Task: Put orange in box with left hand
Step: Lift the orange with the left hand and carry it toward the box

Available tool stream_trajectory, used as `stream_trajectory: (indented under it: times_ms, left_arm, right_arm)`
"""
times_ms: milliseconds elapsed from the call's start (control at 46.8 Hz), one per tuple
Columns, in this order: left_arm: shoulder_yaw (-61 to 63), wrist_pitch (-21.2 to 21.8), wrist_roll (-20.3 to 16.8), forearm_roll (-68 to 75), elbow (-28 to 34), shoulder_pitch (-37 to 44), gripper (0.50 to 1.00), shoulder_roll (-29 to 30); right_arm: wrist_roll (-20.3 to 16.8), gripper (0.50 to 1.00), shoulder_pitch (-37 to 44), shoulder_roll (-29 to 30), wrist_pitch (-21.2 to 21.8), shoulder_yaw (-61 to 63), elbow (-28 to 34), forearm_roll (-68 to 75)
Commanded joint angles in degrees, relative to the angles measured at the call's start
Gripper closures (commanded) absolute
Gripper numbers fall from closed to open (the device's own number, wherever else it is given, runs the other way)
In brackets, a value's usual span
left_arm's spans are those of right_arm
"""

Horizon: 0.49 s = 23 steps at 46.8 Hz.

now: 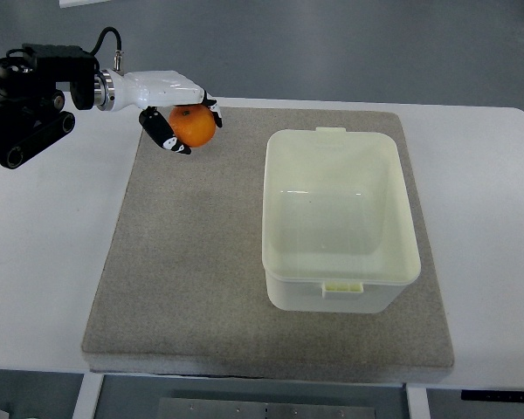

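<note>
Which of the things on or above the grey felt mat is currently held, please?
The round orange fruit, wrapped by the left hand at the mat's far-left corner; the cream plastic box sits untouched.

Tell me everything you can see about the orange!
The orange is round, bright orange and smooth-looking, with a small dark stem spot on top. It is held at the far left corner of the grey mat, left of the empty cream plastic box and apart from it. The left hand, white with black fingers, is curled around it from above and the left. Whether the orange rests on the mat or is just lifted is unclear.
</note>
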Motion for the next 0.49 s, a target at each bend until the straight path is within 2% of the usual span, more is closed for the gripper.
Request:
stream_trajectory:
  times_ms: [0,278,471]
  left_arm:
    - [-1.35,0.04,0.01,0.1,-3.21,-1.04,1.0,2.51]
    - [-8.2,-0.14,0.01,0.28,-16.13,-1.57,1.0,8.75]
    - [-10.49,-0.05,0.01,0.28,-23.6,-1.57,1.0,9.63]
  right_arm:
    - [0.04,0.568,-0.02,0.0,-0.03,0.0,0.0,0.0]
    - [0.04,0.568,0.07,0.0,-0.03,0.0,0.0,0.0]
    - [0.04,0.568,-0.02,0.0,-0.03,0.0,0.0,0.0]
